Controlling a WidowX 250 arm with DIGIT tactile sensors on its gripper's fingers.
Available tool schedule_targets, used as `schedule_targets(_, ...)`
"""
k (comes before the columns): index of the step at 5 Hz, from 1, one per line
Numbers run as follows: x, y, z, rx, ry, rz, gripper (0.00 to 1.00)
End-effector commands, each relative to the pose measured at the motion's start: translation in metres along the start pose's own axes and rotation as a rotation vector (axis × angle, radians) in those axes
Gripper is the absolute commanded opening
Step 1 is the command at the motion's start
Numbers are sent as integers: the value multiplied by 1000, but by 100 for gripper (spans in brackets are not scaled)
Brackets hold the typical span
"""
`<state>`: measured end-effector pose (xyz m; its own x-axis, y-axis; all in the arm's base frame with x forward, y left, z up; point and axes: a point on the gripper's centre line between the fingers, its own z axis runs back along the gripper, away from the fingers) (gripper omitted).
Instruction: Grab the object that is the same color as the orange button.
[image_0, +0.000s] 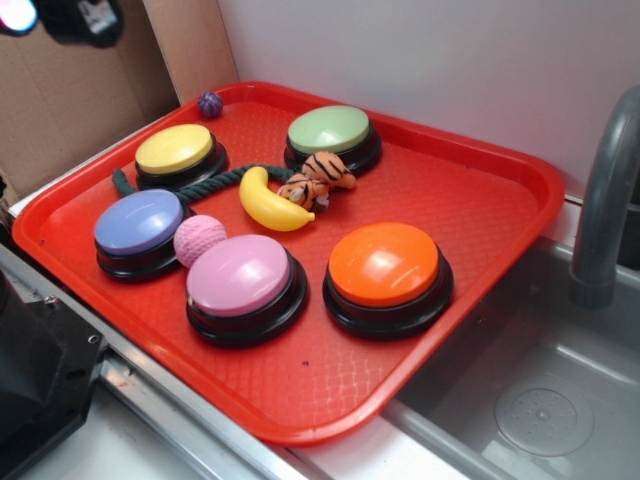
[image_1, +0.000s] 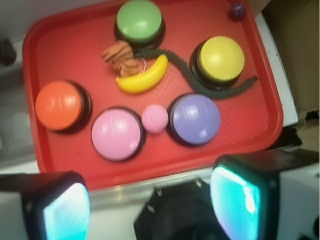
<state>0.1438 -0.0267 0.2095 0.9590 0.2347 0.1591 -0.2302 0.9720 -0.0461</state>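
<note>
On tray, tiger (image_1: 122, 56): far ahead of gripper (image_1: 150, 205), between green button (image_1: 139, 20) and banana (image_1: 145, 77)
Fingers: apart, empty

The small striped plush tiger (image_0: 317, 180) (image_1: 121, 56) lies on its side (orange, black, white); the glossy orange button (image_0: 385, 273) (image_1: 61, 105) sits apart.

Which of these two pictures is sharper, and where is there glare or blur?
The exterior view is sharper: the tiger shows clear stripes, and the orange button carries soft white glare on its dome. The wrist view is softer all over; there the tiger's stripes smear, and the gripper fingers at the bottom edge are out of focus, glowing teal, jaws apart.
</note>
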Motion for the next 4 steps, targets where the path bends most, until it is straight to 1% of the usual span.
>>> schedule_targets(1, 58, -8, -41, 10, -84, 201, 100)
schedule_targets(2, 85, -13, -78, 31, -68, 224, 100)
schedule_targets(3, 113, -17, -119, 43, -38, 217, 100)
schedule_targets(4, 121, -20, -144, 58, -41, 191, 100)
